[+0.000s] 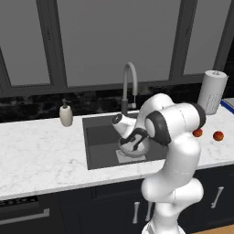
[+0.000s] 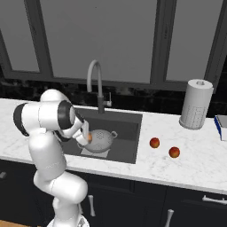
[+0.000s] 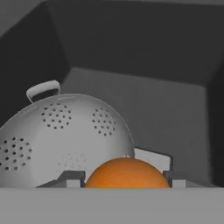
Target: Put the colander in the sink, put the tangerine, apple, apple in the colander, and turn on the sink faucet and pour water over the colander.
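Tangerine: the tangerine (image 3: 127,173) sits lowest and nearest in the hand view, bottom centre, lodged between the two grey finger tips; in the right base view it shows as an orange spot (image 2: 89,137) at the wrist, left of centre.
Gripper: the gripper (image 3: 127,179) is closed around the tangerine, one tip against each side of the fruit, and hangs over the near edge of the colander.
Colander: the colander (image 3: 61,140) fills the lower left of the hand view, tilted, with one loop handle at the upper left; in the right base view it rests (image 2: 99,141) on the lighter panel in the basin, centre left.
Sink: the sink (image 2: 128,128) is the dark basin in the middle of the counter, with the colander already inside it.
Apples: two apples (image 2: 154,142) (image 2: 174,152) lie on the counter (image 2: 199,155), right of the basin, apart from each other.
Faucet: the sink faucet (image 2: 95,80) arches behind the basin, upper centre; no stream is visible.
Stage: judged as carrying the first fruit to the colander; apples and water are not yet done.
Risk: the fruit seems to hang near the rim rather than over the bowl's middle, so a release here could let it strike the edge and roll onto the basin floor.
Risk, second: lowering further could nudge the light colander off the panel or tip it.
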Tool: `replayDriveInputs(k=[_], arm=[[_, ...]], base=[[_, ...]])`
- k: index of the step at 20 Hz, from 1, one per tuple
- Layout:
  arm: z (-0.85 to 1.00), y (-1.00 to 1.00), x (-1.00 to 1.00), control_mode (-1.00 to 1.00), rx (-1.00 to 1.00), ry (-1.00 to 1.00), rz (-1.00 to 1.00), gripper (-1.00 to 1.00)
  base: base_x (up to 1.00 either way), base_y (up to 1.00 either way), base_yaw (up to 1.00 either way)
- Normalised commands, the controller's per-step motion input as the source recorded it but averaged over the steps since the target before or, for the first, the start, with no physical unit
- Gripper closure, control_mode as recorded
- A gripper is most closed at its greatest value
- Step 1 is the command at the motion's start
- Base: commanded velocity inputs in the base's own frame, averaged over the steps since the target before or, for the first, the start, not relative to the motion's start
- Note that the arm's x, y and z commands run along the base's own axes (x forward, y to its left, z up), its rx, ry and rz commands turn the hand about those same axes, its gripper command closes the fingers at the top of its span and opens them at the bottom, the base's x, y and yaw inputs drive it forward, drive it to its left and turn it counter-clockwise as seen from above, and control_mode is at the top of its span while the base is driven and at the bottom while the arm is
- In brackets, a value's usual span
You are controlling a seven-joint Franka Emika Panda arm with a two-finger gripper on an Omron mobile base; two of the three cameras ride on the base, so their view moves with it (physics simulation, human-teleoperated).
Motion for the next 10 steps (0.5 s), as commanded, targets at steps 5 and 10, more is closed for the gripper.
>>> replayDriveInputs(k=[5,10], arm=[[-0.48,0.00,0.38,-1.00,0.00,0.00,0.00,1.00],[-0.52,0.00,0.35,-1.00,0.00,0.00,0.00,1.00]], base=[[0.00,0.00,0.00],[0.00,0.00,0.00]])
